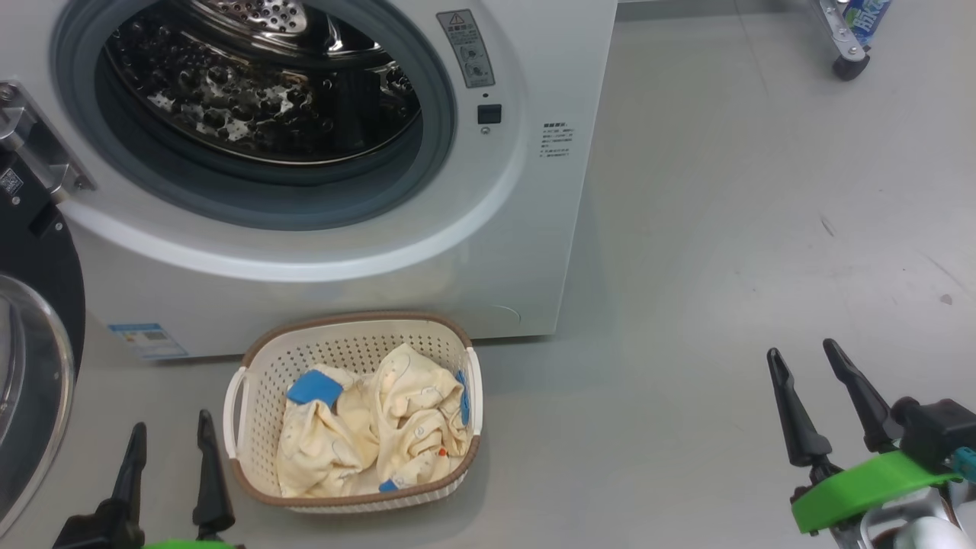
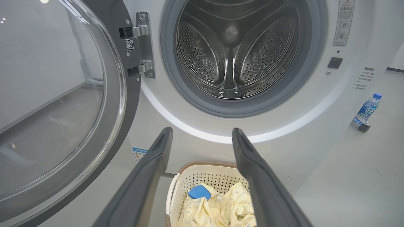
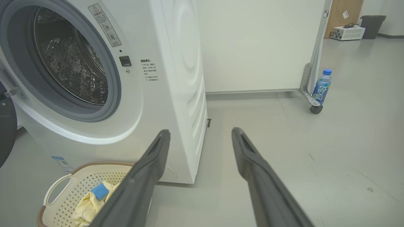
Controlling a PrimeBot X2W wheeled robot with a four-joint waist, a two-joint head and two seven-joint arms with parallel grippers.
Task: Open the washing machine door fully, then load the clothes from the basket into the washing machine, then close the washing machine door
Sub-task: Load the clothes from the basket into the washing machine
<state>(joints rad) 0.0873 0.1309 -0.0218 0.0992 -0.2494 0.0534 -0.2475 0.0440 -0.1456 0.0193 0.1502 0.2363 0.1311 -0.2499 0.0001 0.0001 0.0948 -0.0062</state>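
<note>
The white washing machine [image 1: 473, 229] stands ahead with its steel drum [image 1: 259, 84] bare. Its door [image 1: 34, 366] hangs swung out to the left on a metal hinge [image 2: 142, 44]; the door [image 2: 63, 104] shows its glass bowl in the left wrist view. On the floor in front sits the cream basket [image 1: 259, 374] holding pale yellow clothes [image 1: 381, 427] with blue patches. My left gripper [image 1: 171, 438] is open beside the basket's left handle, empty. Far to the right, my right gripper [image 1: 804, 358] is open over bare floor, empty. The basket [image 3: 79, 183] also appears in the right wrist view.
A water bottle [image 3: 322, 86] stands beside a castor wheel [image 3: 315, 109] of a white panel at the right rear. Grey floor [image 1: 724, 267] spreads to the right of the machine. A box and a dark bin [image 3: 372, 22] sit far back.
</note>
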